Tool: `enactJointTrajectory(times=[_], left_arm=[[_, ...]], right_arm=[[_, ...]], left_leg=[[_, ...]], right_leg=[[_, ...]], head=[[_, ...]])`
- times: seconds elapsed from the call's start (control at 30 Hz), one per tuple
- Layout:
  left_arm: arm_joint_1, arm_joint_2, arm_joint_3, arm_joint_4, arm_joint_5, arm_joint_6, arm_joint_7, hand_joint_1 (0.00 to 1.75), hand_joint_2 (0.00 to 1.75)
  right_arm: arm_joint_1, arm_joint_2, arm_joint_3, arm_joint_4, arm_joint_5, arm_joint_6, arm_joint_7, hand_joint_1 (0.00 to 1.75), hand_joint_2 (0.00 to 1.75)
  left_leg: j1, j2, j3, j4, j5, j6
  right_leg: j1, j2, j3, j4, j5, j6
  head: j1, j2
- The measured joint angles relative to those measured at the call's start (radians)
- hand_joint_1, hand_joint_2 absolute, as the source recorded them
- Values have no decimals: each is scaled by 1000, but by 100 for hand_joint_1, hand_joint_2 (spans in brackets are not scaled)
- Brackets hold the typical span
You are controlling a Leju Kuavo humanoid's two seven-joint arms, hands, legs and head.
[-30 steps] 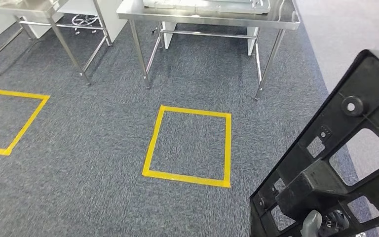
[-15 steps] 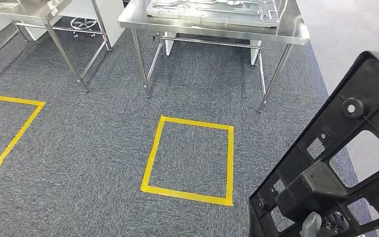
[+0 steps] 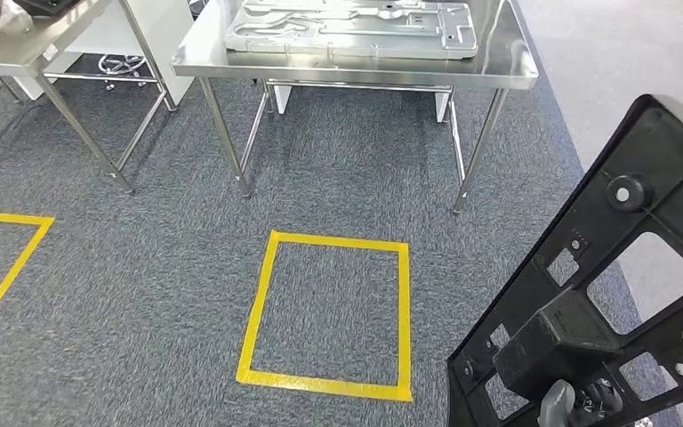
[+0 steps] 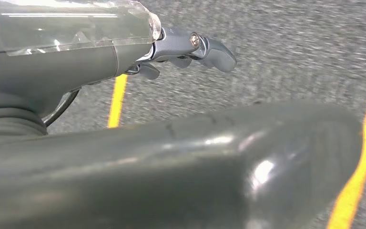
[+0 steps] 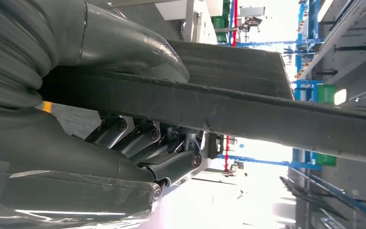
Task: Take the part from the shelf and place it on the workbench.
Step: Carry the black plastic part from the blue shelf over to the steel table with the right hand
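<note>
One stiff, black openwork part (image 3: pixel 605 294), likely light but awkward, rides in the right hand (image 5: pixel 138 138), fingers clamped around its edge. Left hand (image 4: pixel 190 47) hangs uncurled, holding nothing. Beyond the yellow square (image 3: pixel 325 311) stands the workbench (image 3: pixel 347 67).

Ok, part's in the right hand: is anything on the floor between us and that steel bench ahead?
Nothing visible. The right hand holds the black frame part; between it and the steel workbench lies bare carpet with a flat yellow tape square. A metal plate already covers much of the benchtop.
</note>
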State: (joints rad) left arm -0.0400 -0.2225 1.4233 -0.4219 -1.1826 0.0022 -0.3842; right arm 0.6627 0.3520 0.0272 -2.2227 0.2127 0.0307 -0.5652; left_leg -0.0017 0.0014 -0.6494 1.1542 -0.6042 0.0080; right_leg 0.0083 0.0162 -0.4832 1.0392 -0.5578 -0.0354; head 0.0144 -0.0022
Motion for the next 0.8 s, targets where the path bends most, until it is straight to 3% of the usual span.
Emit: enactJointTrajectory(times=[0.07, 0.1, 0.17, 0.2, 0.27, 0.33, 0.4, 0.43, 0.47, 0.5, 0.57, 0.6, 0.67, 0.7, 0.77, 0.8], left_arm=[[3, 0, 3, -5, 0, -1, 2, 0, 0], [3, 0, 5, -8, 0, -2, 4, 0, 0], [-3, -5, 6, -9, 0, -4, 5, 0, 0], [-5, -6, 6, -11, 0, -6, 6, 0, 0], [-8, -9, 6, -14, 0, -8, 7, 0, 0], [-6, -11, 6, -16, 0, -10, 8, 0, 0], [-2, -14, 6, -17, 0, -12, 9, 0, 0], [-1, -16, 7, -18, 0, -13, 10, 0, 0], [0, -17, 7, -18, 0, -13, 10, 0, 0], [0, -18, 8, -19, 0, -13, 10, 0, 0], [-2, -19, 10, -21, 0, -14, 12, 0, 0], [-3, -19, 11, -23, 0, -14, 13, 0, 0], [-7, -20, 11, -27, 0, -15, 15, 0, 0], [-9, -20, 11, -28, 0, -16, 15, 0, 0], [-12, -21, 11, -29, 0, -17, 15, 0, 0], [-12, -21, 11, -30, 0, -17, 16, 0, 0]], right_arm=[[0, -1, 2, 1, 2, -3, 3, 175, 175], [0, -2, 4, 2, 2, -5, 4, 175, 175], [0, -3, 7, 2, 3, -10, 7, 175, 175], [0, -4, 8, 2, 4, -11, 7, 175, 175], [0, -5, 9, 2, 4, -14, 7, 175, 175], [0, -6, 9, 2, 5, -14, 8, 175, 175], [1, -7, 9, 2, 5, -15, 9, 175, 175], [1, -7, 9, 2, 5, -15, 9, 175, 175], [1, -8, 9, 2, 6, -15, 9, 175, 175], [2, -8, 9, 3, 6, -16, 10, 175, 175], [2, -9, 11, 4, 6, -17, 13, 175, 175], [3, -10, 12, 5, 7, -18, 15, 175, 175], [4, -12, 15, 5, 8, -20, 19, 175, 175], [4, -12, 16, 5, 9, -21, 20, 175, 175], [5, -13, 19, 5, 9, -27, 22, 175, 175], [4, -13, 20, 5, 9, -29, 23, 175, 175]], left_leg=[[-14, -5, 6, -63, 127, 22], [-18, -7, 14, -76, 151, 26], [-16, -6, 45, -97, 140, 31], [-13, -8, 62, -109, 135, 36], [-7, -8, 93, -127, 124, 41], [-3, -8, 115, -133, 108, 39], [4, -10, 141, -133, 84, 32], [8, -11, 157, -133, 71, 28], [11, -12, 173, -134, 56, 23], [13, -11, 191, -133, 41, 18], [14, -10, 219, -140, 15, 4], [13, -9, 235, -143, 10, -4], [13, -7, 249, -129, 23, -19], [14, -7, 242, -97, 36, -23], [16, -7, 180, 7, 34, -30], [15, -7, 136, 64, 10, -32]], right_leg=[[3, 6, 28, -3, -27, 8], [3, 9, 39, 1, -32, 14], [1, 8, 42, 30, -19, 26], [0, 5, 27, 69, -6, 32], [-5, -1, -39, 168, -11, 44], [-13, -4, -122, 247, -66, 56], [-21, -8, -177, 254, -114, 65], [-24, -10, -188, 223, -107, 70], [-27, -12, -190, 173, -68, 74], [-30, -17, -188, 119, 1, 76], [-28, -22, -178, 48, 99, 68], [-26, -22, -171, 35, 118, 59], [-25, -15, -142, 20, 103, 40], [-26, -15, -125, 11, 98, 31], [-26, -16, -100, 2, 85, 17], [-25, -17, -93, 2, 77, 12]], head=[[2, 0], [3, 0], [0, 0], [1, 0], [5, 0], [7, 0], [7, 0], [7, 0], [7, 0], [8, 0], [10, 0], [11, 0], [9, 0], [9, 0], [7, 0], [6, 0]])
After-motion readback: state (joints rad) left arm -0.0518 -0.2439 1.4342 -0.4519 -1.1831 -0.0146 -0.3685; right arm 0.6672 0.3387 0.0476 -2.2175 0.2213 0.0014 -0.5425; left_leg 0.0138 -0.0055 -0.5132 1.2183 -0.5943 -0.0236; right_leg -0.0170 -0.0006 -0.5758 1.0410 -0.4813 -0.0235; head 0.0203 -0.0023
